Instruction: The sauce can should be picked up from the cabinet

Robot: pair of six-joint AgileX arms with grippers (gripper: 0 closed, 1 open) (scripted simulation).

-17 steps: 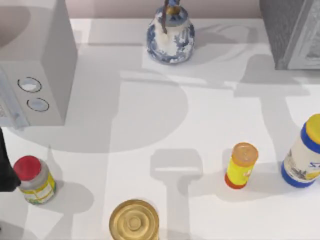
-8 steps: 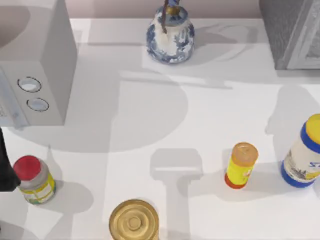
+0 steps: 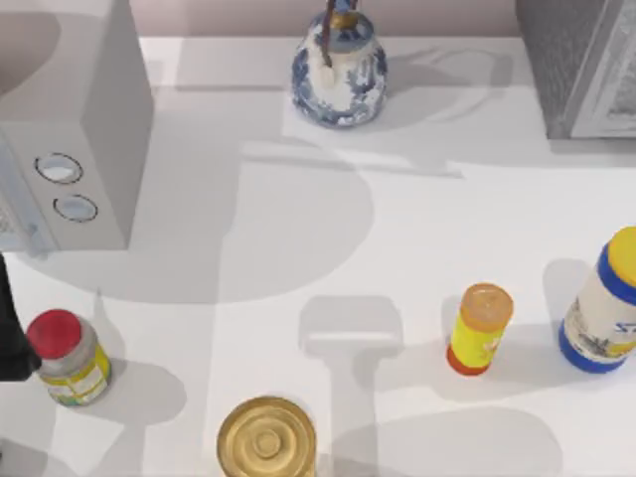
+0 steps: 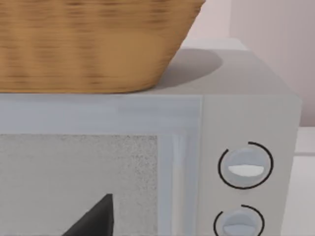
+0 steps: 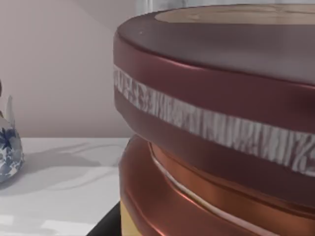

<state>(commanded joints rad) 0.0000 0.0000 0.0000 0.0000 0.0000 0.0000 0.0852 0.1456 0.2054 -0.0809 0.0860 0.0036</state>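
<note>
The sauce can (image 5: pixel 216 118) sits very close in the right wrist view, with a glossy dark maroon top, a pale band and a tan-orange side low down. My right gripper is shut on it, and one dark finger (image 5: pixel 107 223) shows beneath the can. Behind the can are the white table and the wall, not the cabinet's inside. The cabinet (image 3: pixel 571 60), a dark grey speckled box with a paler framed door, stands at the table's far right corner. My left arm (image 3: pixel 10 333) is parked at the left edge, with one dark finger (image 4: pixel 93 219) facing the pale box.
A pale box with two dials (image 3: pixel 70 129) stands far left, with a wicker basket (image 4: pixel 88 44) on top. A blue-white teapot (image 3: pixel 338 65) is at the back. A red-capped jar (image 3: pixel 65 358), gold-topped can (image 3: pixel 266 437), orange-capped bottle (image 3: pixel 479 328) and blue-yellow jar (image 3: pixel 606 303) line the front.
A rounded shadow has slid from beside the cabinet across the right side to the table's front edge. The objects on the table and my left arm have not moved.
</note>
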